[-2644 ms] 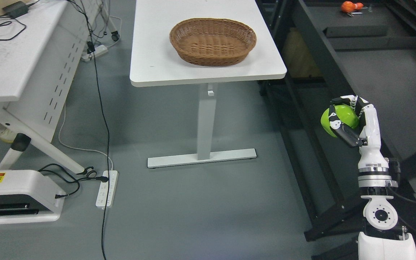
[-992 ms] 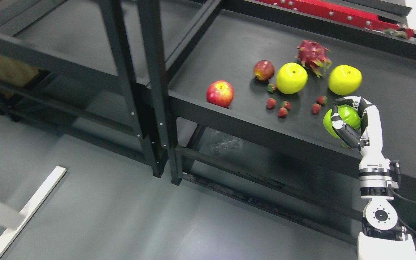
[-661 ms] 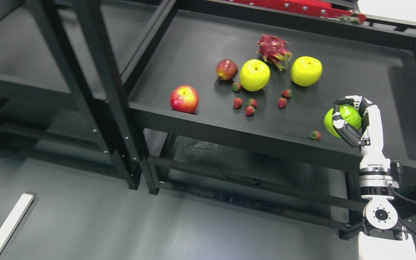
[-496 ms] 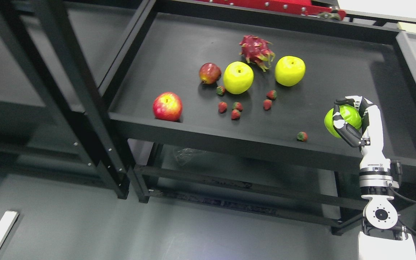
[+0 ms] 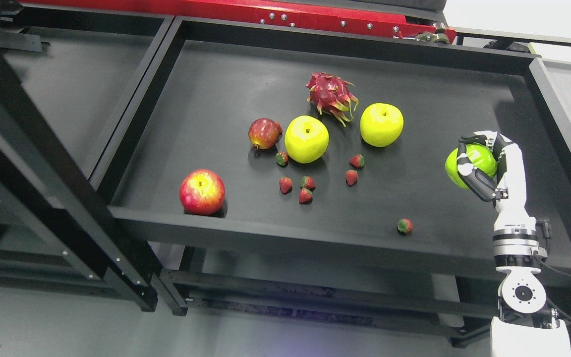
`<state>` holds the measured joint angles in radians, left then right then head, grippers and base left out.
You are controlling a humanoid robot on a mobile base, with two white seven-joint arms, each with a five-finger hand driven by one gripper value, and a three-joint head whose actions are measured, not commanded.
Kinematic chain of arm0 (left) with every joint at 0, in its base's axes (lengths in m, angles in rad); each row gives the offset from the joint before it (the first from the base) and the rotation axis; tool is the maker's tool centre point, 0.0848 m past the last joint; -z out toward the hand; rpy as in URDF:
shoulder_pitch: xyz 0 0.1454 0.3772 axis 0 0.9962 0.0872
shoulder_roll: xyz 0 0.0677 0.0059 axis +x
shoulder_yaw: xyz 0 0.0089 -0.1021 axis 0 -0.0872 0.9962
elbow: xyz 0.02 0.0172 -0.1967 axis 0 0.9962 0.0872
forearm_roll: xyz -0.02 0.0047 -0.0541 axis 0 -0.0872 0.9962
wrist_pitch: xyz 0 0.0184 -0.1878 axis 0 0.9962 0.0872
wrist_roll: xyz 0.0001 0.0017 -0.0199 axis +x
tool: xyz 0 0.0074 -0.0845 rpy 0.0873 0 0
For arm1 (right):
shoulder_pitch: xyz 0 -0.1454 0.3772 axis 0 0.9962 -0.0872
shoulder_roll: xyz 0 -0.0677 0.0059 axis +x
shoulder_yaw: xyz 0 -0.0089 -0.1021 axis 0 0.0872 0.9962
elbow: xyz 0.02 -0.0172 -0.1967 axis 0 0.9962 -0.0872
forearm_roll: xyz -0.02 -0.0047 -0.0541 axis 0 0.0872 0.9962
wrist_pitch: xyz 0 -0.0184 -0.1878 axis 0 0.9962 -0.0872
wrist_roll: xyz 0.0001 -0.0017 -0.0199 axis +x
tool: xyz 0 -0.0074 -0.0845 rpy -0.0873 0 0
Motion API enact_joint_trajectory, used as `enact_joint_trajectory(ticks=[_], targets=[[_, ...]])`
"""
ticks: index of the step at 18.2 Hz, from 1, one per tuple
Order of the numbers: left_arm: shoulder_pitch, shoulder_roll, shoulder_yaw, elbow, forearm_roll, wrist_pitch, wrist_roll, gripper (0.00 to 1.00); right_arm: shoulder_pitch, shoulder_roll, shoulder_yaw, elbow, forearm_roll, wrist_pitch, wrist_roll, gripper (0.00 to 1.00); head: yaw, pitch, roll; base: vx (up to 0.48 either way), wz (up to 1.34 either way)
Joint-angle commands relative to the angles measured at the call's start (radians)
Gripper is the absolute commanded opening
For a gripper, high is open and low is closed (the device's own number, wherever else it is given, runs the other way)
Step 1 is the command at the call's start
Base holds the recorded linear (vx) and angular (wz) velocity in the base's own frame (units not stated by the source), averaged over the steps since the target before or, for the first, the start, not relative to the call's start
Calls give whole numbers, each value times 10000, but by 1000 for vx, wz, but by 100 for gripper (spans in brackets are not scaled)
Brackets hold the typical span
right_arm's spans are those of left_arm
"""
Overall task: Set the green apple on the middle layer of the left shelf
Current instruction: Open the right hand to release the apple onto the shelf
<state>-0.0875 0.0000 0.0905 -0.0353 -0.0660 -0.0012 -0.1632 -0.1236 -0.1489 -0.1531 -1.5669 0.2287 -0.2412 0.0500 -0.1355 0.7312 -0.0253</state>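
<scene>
My right hand (image 5: 481,161) is raised at the right of the head view, its white and black fingers curled around a green apple (image 5: 474,163). It hovers over the right part of a black shelf layer (image 5: 246,228) that spreads across the picture. The arm rises from the bottom right corner. Part of the apple is hidden behind the fingers.
On the shelf lie two yellow-green apples (image 5: 307,139) (image 5: 381,124), a red apple (image 5: 202,192), a small dark red fruit (image 5: 263,133), a dragon fruit (image 5: 332,95) and several strawberries (image 5: 305,195). Another black shelf (image 5: 67,79) stands at the left, behind a black post (image 5: 57,183).
The camera has swung from the white table and basket to the black shelf, which has since shifted down and left in the picture. My right hand holds the apple as before.
</scene>
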Motion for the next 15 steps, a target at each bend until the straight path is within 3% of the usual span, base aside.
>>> enact_joint_trajectory(ticks=[1, 5, 7, 8, 9, 12, 15], targets=[[0, 175, 0, 0, 0, -4, 6, 100, -7, 47, -19, 7, -1, 3, 37, 3, 0, 0, 0, 199, -47], [0, 175, 0, 0, 0, -4, 6, 100, -7, 47, -34, 7, -1, 3, 37, 3, 0, 0, 0, 216, -23], [0, 175, 0, 0, 0, -4, 6, 100, -7, 62, -34, 7, -1, 3, 22, 8, 0, 0, 0, 163, 11], [0, 175, 0, 0, 0, -4, -9, 100, 8, 62, -19, 7, -1, 49, 22, 30, 0, 0, 0, 153, 22], [0, 175, 0, 0, 0, -4, 6, 100, -7, 108, -19, 7, -16, 186, 22, 70, 0, 0, 0, 132, 33], [0, 175, 0, 0, 0, -4, 6, 100, -7, 185, 58, -9, -154, 249, 68, 89, 0, 0, 0, 107, 28], [0, 175, 0, 0, 0, -4, 6, 100, -7, 215, 89, -8, -216, 249, 68, 99, 0, 0, 0, 51, 14]])
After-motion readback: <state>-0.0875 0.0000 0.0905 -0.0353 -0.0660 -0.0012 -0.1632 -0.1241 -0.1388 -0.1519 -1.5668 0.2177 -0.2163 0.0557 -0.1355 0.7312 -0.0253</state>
